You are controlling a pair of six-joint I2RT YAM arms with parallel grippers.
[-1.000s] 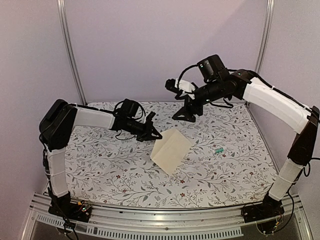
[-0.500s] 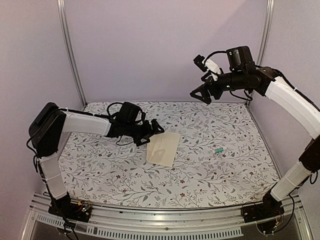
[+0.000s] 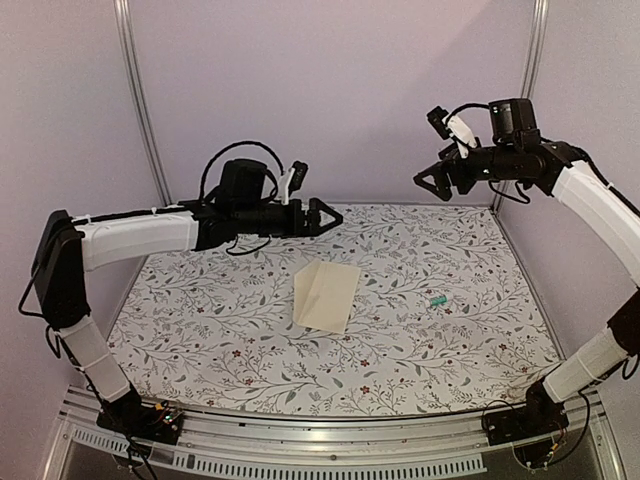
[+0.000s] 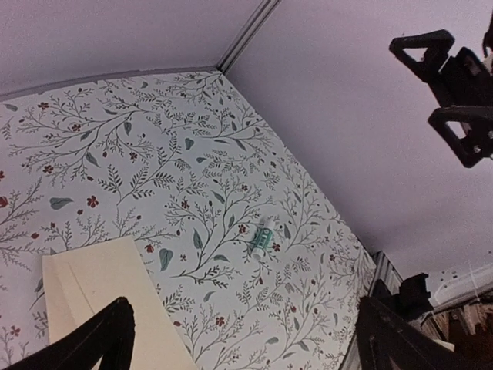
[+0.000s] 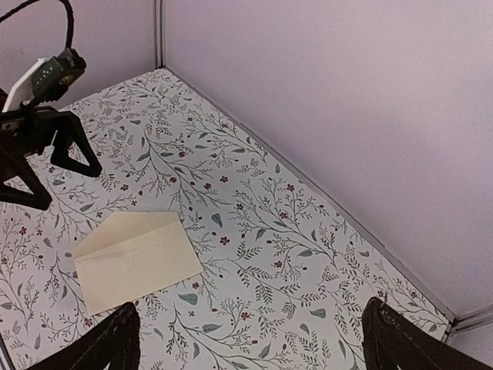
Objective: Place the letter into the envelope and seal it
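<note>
Envelope [image 3: 327, 296]: plain cream-beige rectangular paper, unprinted. It lies flat near the middle of the table, turned slightly askew, with its short edges toward the near and far sides.
Envelope face: a fold line runs along its length, with a slanted crease at one end; I cannot tell whether the flap is stuck down.
Left gripper [image 3: 333, 217]: my black two-finger jaws stand wide apart and hold nothing. They hover above the cloth beyond the envelope's far edge, pointing right.
Right gripper [image 3: 428, 183]: also spread wide and empty — raised high near the far right corner, pointing left, well apart from the envelope.
Left wrist view: my dark fingertips [image 4: 108, 343] sit at the bottom corners, with the far end of the envelope showing near the left one.
Right wrist view: the whole envelope lies below, with the left gripper up-left of it and not touching.
Table cover [image 3: 200, 320]: white cloth printed with grey leafy sprigs and small red flowers.
Small green object [image 3: 437, 300]: on the cloth to the right of the envelope, well apart — too small to identify.
</note>
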